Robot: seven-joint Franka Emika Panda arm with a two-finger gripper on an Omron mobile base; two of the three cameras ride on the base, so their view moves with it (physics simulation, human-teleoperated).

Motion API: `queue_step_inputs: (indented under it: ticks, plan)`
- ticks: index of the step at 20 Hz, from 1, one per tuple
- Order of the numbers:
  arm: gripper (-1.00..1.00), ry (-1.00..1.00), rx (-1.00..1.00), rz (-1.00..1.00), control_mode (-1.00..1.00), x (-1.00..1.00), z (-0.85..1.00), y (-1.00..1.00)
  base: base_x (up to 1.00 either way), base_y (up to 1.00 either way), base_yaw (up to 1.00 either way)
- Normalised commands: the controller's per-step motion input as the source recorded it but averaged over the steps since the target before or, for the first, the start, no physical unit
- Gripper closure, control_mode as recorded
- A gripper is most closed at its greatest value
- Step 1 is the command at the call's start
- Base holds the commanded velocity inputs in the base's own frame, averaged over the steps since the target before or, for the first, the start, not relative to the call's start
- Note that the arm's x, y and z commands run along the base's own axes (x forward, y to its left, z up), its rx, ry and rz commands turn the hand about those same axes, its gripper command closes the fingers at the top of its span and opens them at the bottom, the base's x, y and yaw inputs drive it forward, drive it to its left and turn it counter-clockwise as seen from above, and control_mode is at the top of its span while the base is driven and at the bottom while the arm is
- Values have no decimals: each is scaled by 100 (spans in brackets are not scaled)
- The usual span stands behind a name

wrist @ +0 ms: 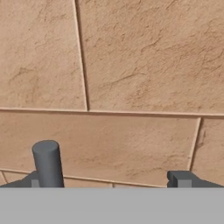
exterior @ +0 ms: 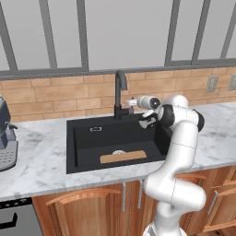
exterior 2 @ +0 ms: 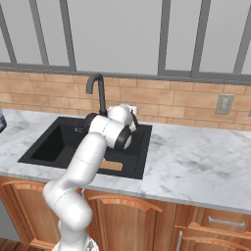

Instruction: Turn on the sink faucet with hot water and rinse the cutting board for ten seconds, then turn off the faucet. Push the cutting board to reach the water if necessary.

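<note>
The black gooseneck sink faucet stands behind the black sink, and no water runs from it. A tan cutting board lies flat on the basin floor near the front wall, partly hidden by my arm in the right base view. My gripper is just right of the faucet's base, pointing at the brick wall, open with its fingertips far apart. In the hand view a dark round rod, apparently the faucet's lever, stands just inside the left fingertip.
Marble counter runs on both sides of the sink. A grey coffee machine sits at the far left. A wall outlet is on the brick backsplash to the right. Wooden cabinets are below.
</note>
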Motion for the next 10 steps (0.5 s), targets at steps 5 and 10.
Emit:
queue_step_inputs:
  ticks: [5, 10]
  plan:
    - [-100, 0, 2, 0, -100, 0, 0, -53, 0, 0, 0]
    - [-100, 0, 0, 0, -100, 0, 0, -49, 0, 0, 0]
